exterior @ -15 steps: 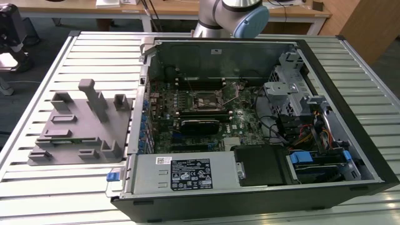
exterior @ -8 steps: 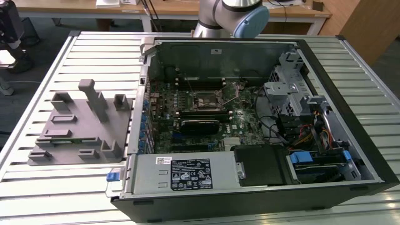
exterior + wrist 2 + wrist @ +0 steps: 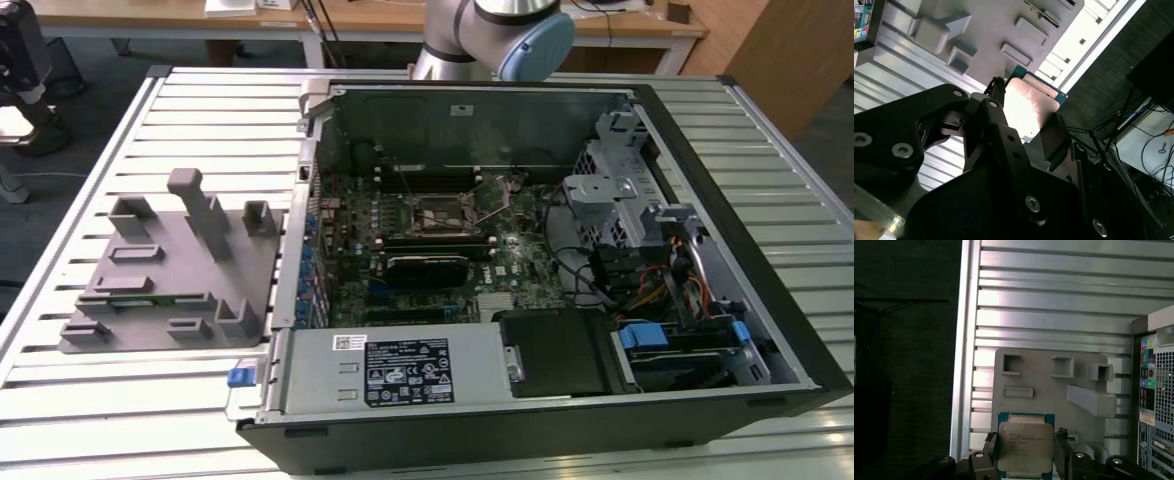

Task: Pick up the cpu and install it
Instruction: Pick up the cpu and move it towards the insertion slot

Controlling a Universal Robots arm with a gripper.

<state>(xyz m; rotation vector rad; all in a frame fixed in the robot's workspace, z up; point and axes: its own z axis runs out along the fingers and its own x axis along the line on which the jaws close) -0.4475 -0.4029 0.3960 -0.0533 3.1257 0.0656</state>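
Here, the gripper is clasping the cpu by two opposite sides, above the grey tray.
The fingers are pressing only its rim, seemingly sparing the flat faces; the grey tray is lying near the slatted table's edge, beside the open case.

In the first wrist view the cpu is seen as a small flat square chip with a shiny silver-grey metal top and a green-blue rim. It is gripped at two opposite edges by the gripper, with the top plate turned to the camera.
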